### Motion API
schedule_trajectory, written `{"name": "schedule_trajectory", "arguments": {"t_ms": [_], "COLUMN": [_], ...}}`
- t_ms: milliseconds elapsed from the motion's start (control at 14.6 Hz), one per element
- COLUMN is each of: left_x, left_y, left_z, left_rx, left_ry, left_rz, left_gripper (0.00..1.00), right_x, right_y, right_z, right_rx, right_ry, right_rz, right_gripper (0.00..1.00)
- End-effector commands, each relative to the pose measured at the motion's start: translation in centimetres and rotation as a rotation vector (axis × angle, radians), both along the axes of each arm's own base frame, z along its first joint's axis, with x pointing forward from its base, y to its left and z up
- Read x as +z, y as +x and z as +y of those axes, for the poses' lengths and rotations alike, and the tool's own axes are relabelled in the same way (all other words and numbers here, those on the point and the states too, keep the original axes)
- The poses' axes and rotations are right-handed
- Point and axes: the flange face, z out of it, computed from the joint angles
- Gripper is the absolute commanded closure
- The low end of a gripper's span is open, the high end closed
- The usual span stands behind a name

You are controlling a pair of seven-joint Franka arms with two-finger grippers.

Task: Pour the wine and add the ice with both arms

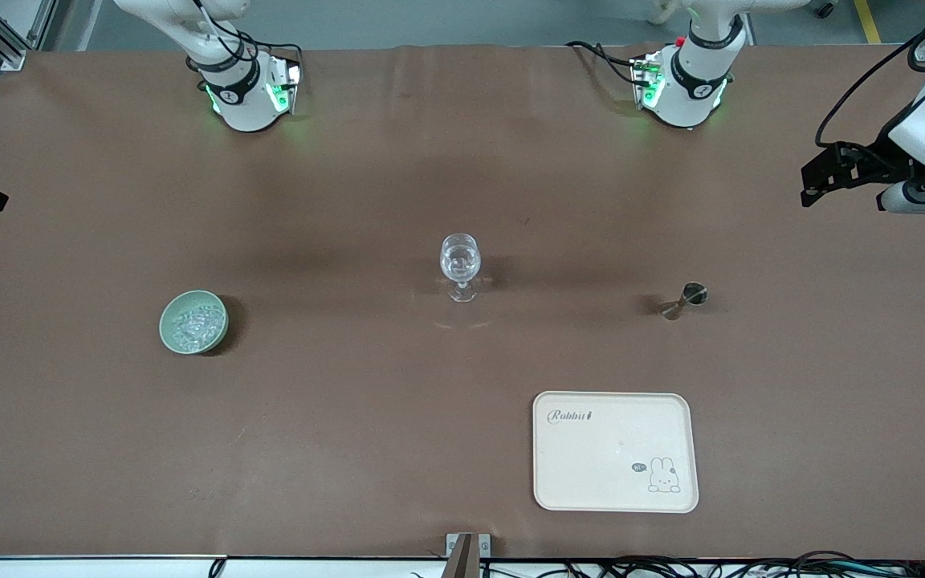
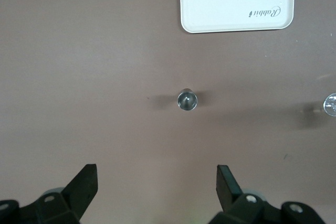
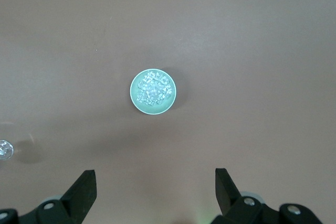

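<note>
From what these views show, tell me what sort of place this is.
Likely a robotics lab set up as a drinks station: a brown-covered table with a wine glass, a metal jigger, a green bowl of ice, and cables along its edge.

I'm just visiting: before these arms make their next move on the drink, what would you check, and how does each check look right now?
1. Wine glass upright at mid-table: ok.
2. Ice in the green bowl, toward the right arm's end: ok.
3. Metal jigger standing upright, toward the left arm's end: ok. Whether it holds wine: cannot tell.
4. Left gripper open, high over the jigger: ok.
5. Right gripper open, high over the bowl: ok.
6. Tray lies nearer the front camera than the glass, apart from it: ok.
</note>
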Motion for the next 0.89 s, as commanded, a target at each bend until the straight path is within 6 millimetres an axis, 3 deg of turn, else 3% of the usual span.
{"name": "schedule_trajectory", "arguments": {"t_ms": [0,273,478,615,683,820], "left_x": [0.7,1.0,-1.2,-4.1,-6.1,-10.3], "left_y": [0.1,1.5,3.0,4.0,4.3,5.4], "left_z": [0.0,2.1,5.1,6.1,7.5,9.5], "left_rx": [0.068,0.118,0.140,0.176,0.207,0.326], "left_ry": [-0.006,-0.024,-0.026,-0.029,-0.032,-0.123], "left_rz": [-0.008,-0.019,0.019,0.075,0.122,0.210], "left_gripper": [0.00,0.00,0.00,0.00,0.00,0.00], "right_x": [0.4,0.4,0.3,-0.1,-1.2,-5.3], "right_y": [-0.1,-0.1,0.0,0.3,0.6,1.7], "right_z": [-0.2,-0.2,-0.2,0.0,0.2,0.5], "right_rx": [-0.004,-0.004,0.023,0.029,0.033,0.048], "right_ry": [0.010,0.010,0.017,0.018,0.020,0.021], "right_rz": [-0.002,-0.003,-0.005,0.000,0.012,0.016], "right_gripper": [0.00,0.00,0.00,0.00,0.00,0.00]}}
